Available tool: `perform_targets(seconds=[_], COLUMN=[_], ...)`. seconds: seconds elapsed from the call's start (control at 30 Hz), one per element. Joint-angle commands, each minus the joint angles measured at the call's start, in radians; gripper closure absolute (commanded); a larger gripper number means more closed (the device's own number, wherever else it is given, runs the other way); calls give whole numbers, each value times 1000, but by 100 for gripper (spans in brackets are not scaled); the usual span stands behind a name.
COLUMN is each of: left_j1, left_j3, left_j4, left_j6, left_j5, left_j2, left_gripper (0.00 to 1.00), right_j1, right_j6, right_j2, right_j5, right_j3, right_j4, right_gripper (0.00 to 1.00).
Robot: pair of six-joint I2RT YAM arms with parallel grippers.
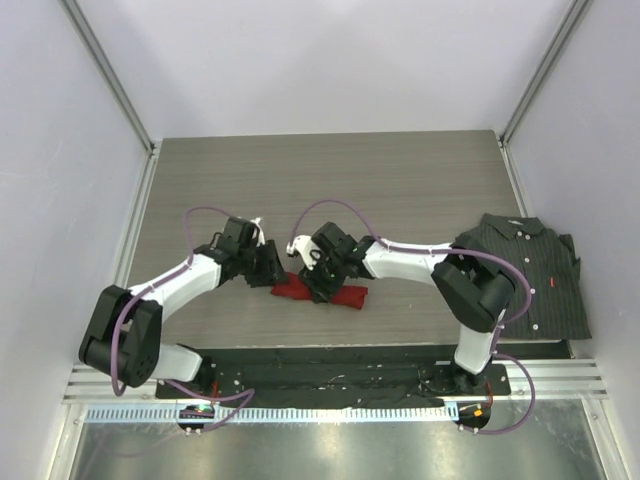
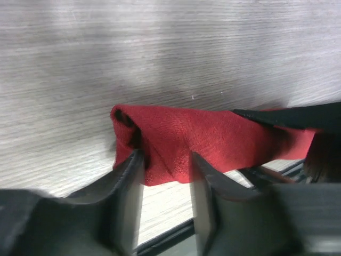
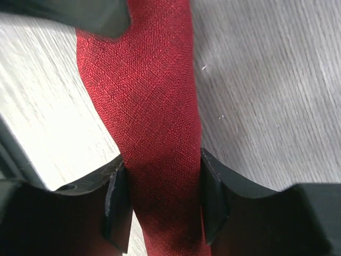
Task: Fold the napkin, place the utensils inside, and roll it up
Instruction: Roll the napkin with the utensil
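Observation:
The deep-red napkin [image 1: 350, 297] lies rolled into a narrow tube on the table's near middle. My left gripper [image 1: 272, 268] is at the roll's left end. In the left wrist view [image 2: 166, 162] its fingers stand apart, their tips against the napkin [image 2: 213, 138], with bare table showing between them. My right gripper [image 1: 322, 275] is over the roll's middle. In the right wrist view [image 3: 162, 170] its two fingers clamp the sides of the napkin [image 3: 149, 80]. No wooden utensils show in any view; whether they lie inside the roll cannot be seen.
A dark pinstriped shirt [image 1: 528, 275] lies folded at the table's right edge. White walls with metal posts enclose the table on three sides. The black base plate [image 1: 330, 370] runs along the near edge, close to the roll.

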Motion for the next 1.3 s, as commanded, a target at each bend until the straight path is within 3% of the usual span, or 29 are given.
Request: perform_targets(seconds=[0.0,0.1,0.43,0.83,1.13,1.27], left_j1=[6,5,6,0,-9,-11], left_j3=[45,28,-86,-113,-130,-126], left_j4=[-13,-10,105,194,288,305], left_j6=[36,45,38,44,44,50], left_j5=[-83,-135,-134,-85,-51,-51], left_j2=[-88,-148,-246,-153,-64,-34], left_gripper=[43,37,35,35,42,61], right_j1=[-53,-94,-188,-233,-237,-239], right_j6=[67,106,203,246,255,262], right_j2=[57,105,266,363,384,370], right_j5=[-220,-334,-613,-669,-667,-647], right_j3=[55,63,120,137,141,143], right_j4=[-100,-121,-130,-128,-128,-128], right_gripper=[51,51,52,52,52,48])
